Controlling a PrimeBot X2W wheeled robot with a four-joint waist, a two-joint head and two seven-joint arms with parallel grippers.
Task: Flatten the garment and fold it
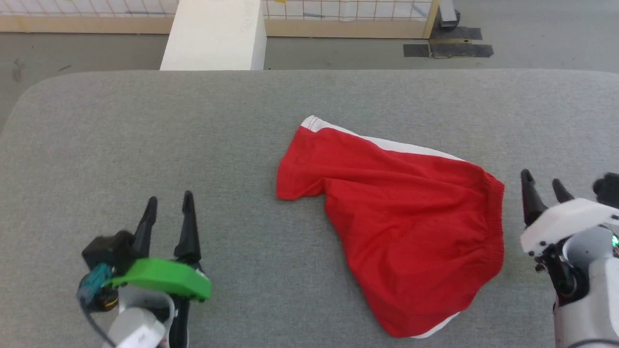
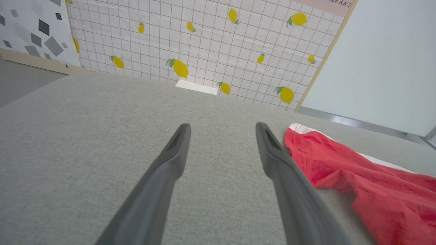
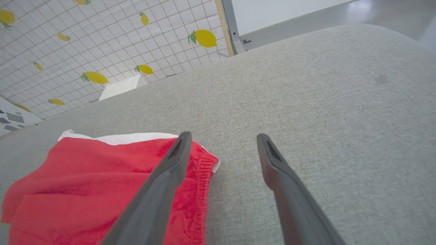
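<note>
- worktop: grey woven fabric covering, fine matte weave, flat top with rounded far corners.
- garment: bright red shorts of thin fabric, lying right of centre on the worktop. they are not flat; soft creases run diagonally across the cloth.
- garment outline: roughly triangular. 1 leg points toward the far left and ends in a white trim band. a second white band runs along the far edge, and a white sliver shows at the near bottom edge.
- waistband: gathered, ribbed elastic along the garment's right side, facing the right gripper.
- left gripper: 2 long, dark, tapered fingers spread wide with nothing between them. it is above bare worktop, apart from the garment's left leg. a glossy green moulded cover sits behind the fingers.
- right gripper: fingers spread wide and holding nothing, just beside the waistband. in the right wrist view, 1 finger overlaps the elastic edge; contact cannot be determined. a white housing sits behind the fingers.
- background: a white rectangular block stands past the far edge. a panel with a thin grid and yellow lemon print stands beyond it.
</note>
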